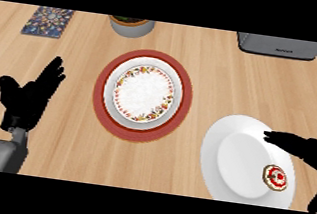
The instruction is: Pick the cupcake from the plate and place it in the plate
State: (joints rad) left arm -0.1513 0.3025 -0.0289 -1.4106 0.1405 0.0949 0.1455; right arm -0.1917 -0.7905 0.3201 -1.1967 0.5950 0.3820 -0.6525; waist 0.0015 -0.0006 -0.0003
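A small cupcake (275, 178) with red-and-white topping sits on the plain white plate (238, 160) at the lower right. My right hand (311, 154) hovers over that plate's right side, fingers stretched out to the left above the cupcake and thumb lower down at the right edge; it holds nothing. A second plate (144, 92), white with a floral rim, rests on a round red placemat (103, 112) in the middle of the counter. My left hand (30, 94) stays open at the left, fingers up.
A grey pot (132, 26) stands at the back centre. A patterned coaster (48, 21) lies at the back left. A metal appliance (281, 46) sits at the back right. Bare wood lies between the two plates.
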